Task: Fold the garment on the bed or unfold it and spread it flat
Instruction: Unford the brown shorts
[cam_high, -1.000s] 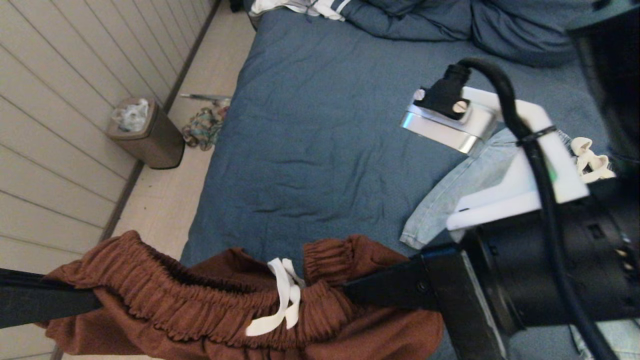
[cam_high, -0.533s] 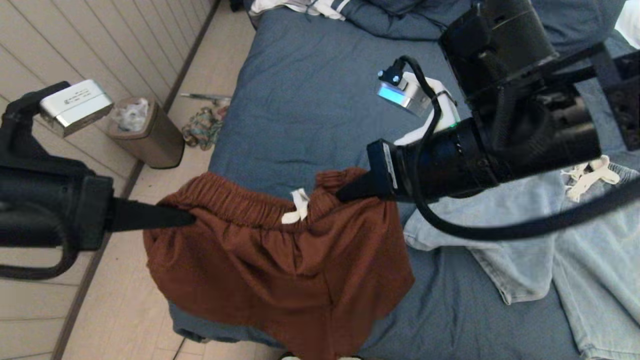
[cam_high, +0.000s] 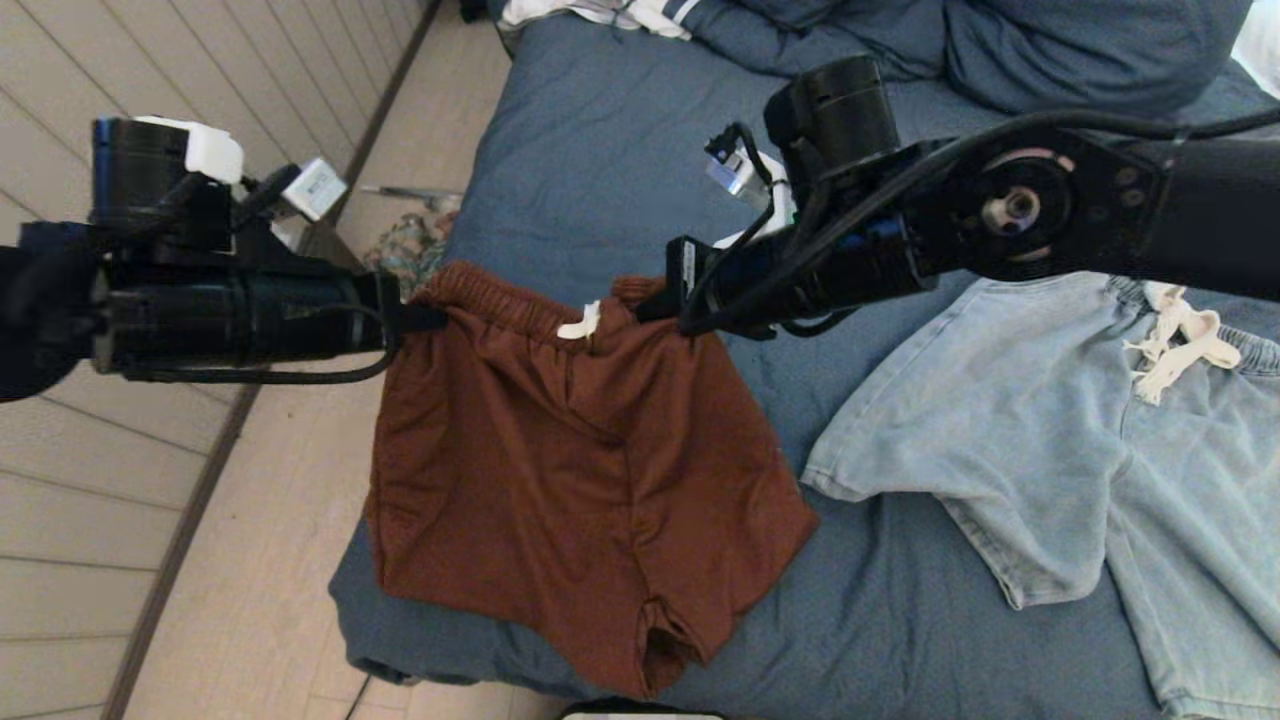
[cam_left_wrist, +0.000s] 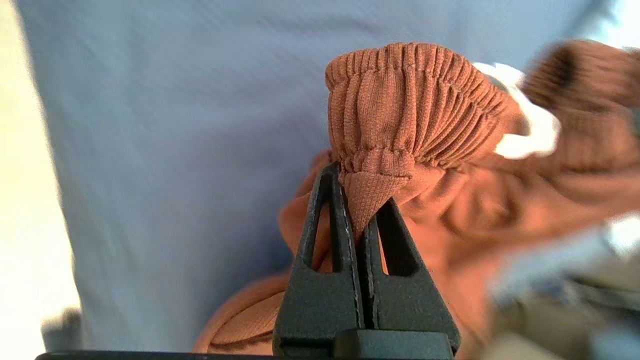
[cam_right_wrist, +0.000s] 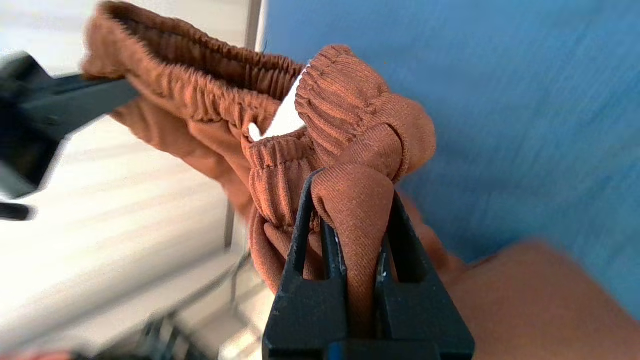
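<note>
Brown shorts (cam_high: 580, 470): on bed (cam_high: 620, 180) near left edge, legs draped toward foot. Left end effector (cam_high: 425, 318) clamps waistband's left corner; right end effector (cam_high: 650, 305) clamps right corner. Light denim shorts (cam_high: 1060, 440): flat on bed, just beside. Bin (cam_high: 310, 235): on floor beside bed, mostly hidden behind left arm, contents not visible.

Both arms are matte black tubes trailing loose black cables. The left tool (cam_left_wrist: 361, 220) and right tool (cam_right_wrist: 350, 240) each end in black wedge fingers with triangular cut-outs. A white block (cam_high: 212, 150) caps the left wrist; the right arm's elbow (cam_high: 1012, 208) shows a round silver hub.
</note>
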